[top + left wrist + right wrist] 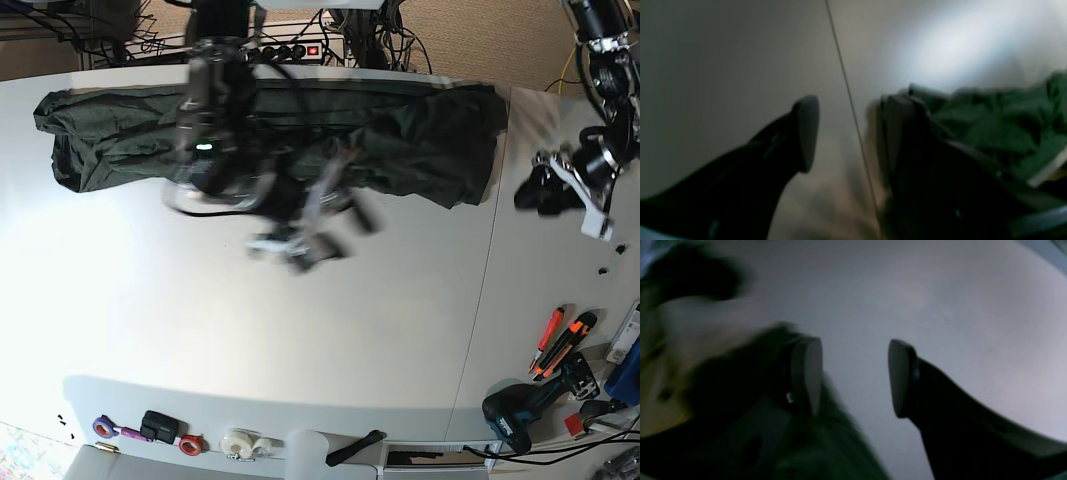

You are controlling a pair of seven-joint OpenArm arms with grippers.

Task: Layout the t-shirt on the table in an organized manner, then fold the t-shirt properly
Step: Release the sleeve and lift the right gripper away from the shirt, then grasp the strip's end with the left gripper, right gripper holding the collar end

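Left wrist view first: the left gripper has its jaws spread wide with nothing between them, just bare table and the thin seam running right through the gap. The shirt sits off to the right, behind the right-hand finger, bunched up, dark green and soft-looking. It's all pretty blurry.

Right wrist view: the right gripper is also wide open and empty, flat grey pads facing each other over plain white tabletop. A smear of dark green shirt shows low down behind the left-hand finger; too blurred to say if it touches.

Base view: the shirt lies stretched out sideways along the far edge of the table, a long wrinkly dark band, matte knit on a smooth glossy white top. The right gripper hangs just in front of the shirt's near edge around the middle, motion-blurred. The left gripper is over on the other panel, just past the shirt's end and clear of it.
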